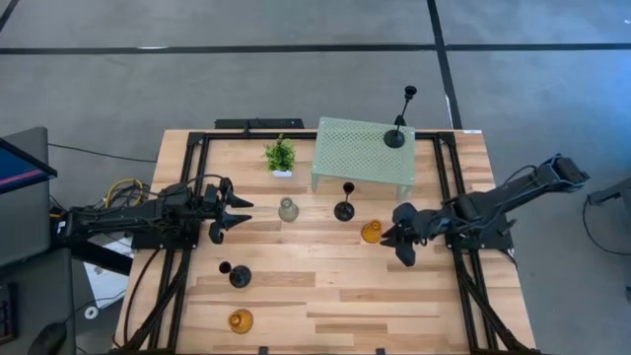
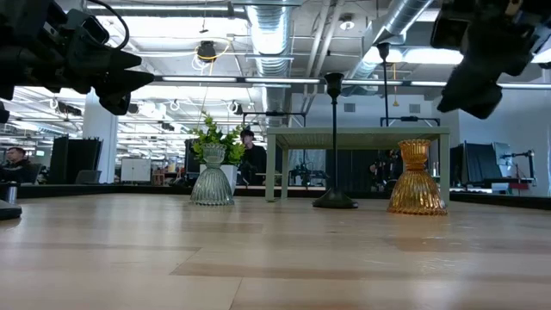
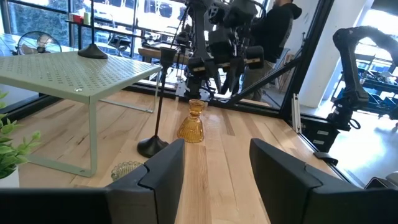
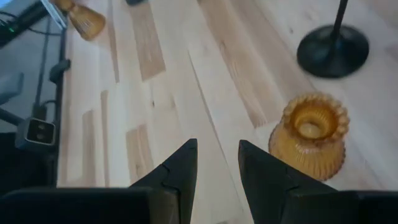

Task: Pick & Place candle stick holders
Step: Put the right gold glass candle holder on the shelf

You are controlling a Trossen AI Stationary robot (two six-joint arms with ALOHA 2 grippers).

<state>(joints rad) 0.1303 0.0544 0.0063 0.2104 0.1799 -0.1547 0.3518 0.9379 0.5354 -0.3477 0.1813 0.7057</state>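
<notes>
Right gripper (image 1: 391, 241) empty beside amber holder (image 1: 371, 233)

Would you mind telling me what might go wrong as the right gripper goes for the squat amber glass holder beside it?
The right gripper, empty, sits off to one side of the squat amber glass holder; closing from here could clip its fluted rim and tip it. The thin-stemmed black holder stands close by, so a sideways correction might knock it over.

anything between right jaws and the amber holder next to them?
Nothing: bare wood separates the right gripper from the amber holder, seen in the right wrist view; the high view agrees.
</notes>
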